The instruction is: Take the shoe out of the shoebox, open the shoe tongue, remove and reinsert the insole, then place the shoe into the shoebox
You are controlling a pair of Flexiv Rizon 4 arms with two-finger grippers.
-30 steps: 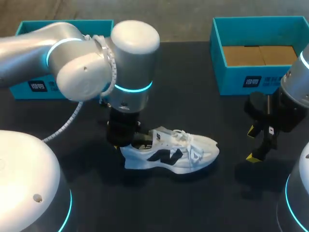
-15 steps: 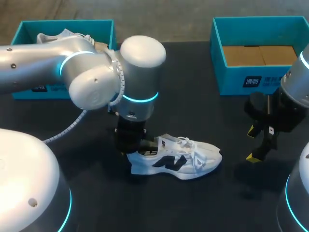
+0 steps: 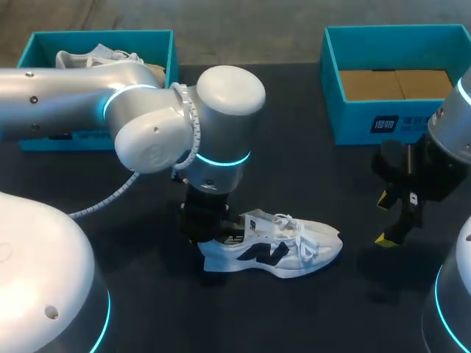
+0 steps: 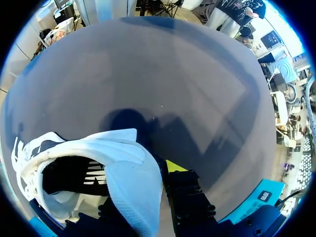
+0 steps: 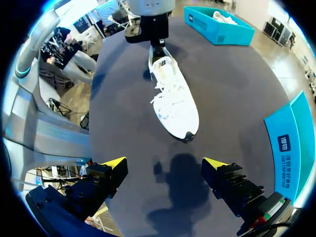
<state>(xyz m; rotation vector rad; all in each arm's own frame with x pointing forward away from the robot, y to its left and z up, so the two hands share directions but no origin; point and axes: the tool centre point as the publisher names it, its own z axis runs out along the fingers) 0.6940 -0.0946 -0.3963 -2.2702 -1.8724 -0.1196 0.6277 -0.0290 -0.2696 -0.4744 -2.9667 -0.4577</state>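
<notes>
White shoe (image 3: 283,248) lay on the dark table (image 3: 309,316).
Left gripper (image 3: 211,234) clamped its heel; right gripper (image 5: 165,162) hung apart, fingers spread wide.

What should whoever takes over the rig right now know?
Left gripper: shut on the shoe at its heel.
Right gripper: open, empty, above the table off the shoe's toe.
Shoe stands on its sole mid-table. Left shoebox at the back holds another shoe; right shoebox holds only brown cardboard.
Done: shoe is out of the box.
Left: open the tongue, pull and refit the insole, put the shoe back in the box.
</notes>
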